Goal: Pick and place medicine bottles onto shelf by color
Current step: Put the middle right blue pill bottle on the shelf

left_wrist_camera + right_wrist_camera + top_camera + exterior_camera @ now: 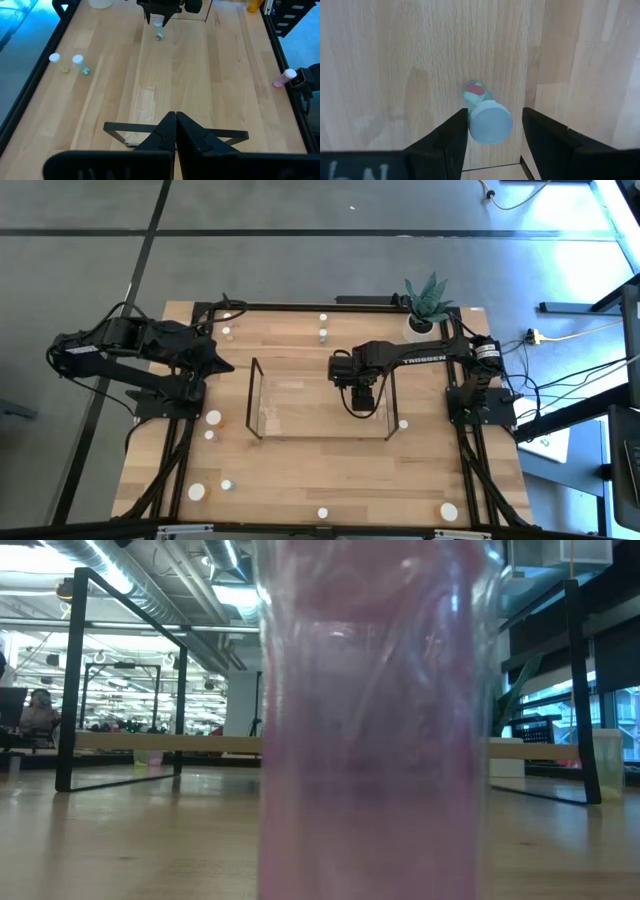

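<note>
Pale matt wood table (300,470), clear glossy shelf (262,395), translucent plastic bottle (487,117)

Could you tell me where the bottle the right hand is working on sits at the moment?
The bottle stands between the open fingers of the right hand, inside the clear shelf near its right end, mid-table in the high view.

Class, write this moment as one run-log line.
right gripper: open around bottle, inside shelf | left gripper: shut, waiting at table's left

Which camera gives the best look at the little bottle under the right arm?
The right wrist view: the bottle fills the gap between the open jaws, cap clear. The left wrist view shows it far off; the high view hides it under the arm; the low view doesn't identifiably show it.
</note>
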Tool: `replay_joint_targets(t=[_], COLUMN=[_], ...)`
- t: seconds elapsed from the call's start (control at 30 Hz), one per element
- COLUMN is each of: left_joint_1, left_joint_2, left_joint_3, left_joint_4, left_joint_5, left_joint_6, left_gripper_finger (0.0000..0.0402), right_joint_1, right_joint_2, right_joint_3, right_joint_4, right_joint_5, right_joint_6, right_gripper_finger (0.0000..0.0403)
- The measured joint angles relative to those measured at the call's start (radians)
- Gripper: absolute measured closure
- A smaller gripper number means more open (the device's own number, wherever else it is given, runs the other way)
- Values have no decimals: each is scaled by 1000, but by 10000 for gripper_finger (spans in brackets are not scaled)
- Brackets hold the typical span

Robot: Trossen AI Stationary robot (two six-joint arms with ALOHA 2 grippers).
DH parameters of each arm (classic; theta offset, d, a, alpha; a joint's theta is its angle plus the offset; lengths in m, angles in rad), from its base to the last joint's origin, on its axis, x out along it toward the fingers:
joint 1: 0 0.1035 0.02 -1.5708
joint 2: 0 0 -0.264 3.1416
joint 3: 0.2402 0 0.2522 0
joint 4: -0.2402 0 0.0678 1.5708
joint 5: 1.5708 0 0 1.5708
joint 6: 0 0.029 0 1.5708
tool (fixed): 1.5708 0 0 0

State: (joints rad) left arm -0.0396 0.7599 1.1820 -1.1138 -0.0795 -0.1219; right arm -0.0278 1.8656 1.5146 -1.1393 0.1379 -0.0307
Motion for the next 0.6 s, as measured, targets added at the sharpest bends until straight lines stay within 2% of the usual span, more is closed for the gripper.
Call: replay_joint_targets(t=[0.6], left_joint_1=[0], left_joint_2=[0], left_joint_3=[0], left_joint_4=[0], left_joint_5=[0], left_joint_6=[-1], left_gripper_finger=[401], right_joint_1=[1], right_joint_2=[0], right_joint_3=[0], right_joint_4=[-37], right_joint_5=[0], right_joint_6=[-5], right_gripper_finger=[214])
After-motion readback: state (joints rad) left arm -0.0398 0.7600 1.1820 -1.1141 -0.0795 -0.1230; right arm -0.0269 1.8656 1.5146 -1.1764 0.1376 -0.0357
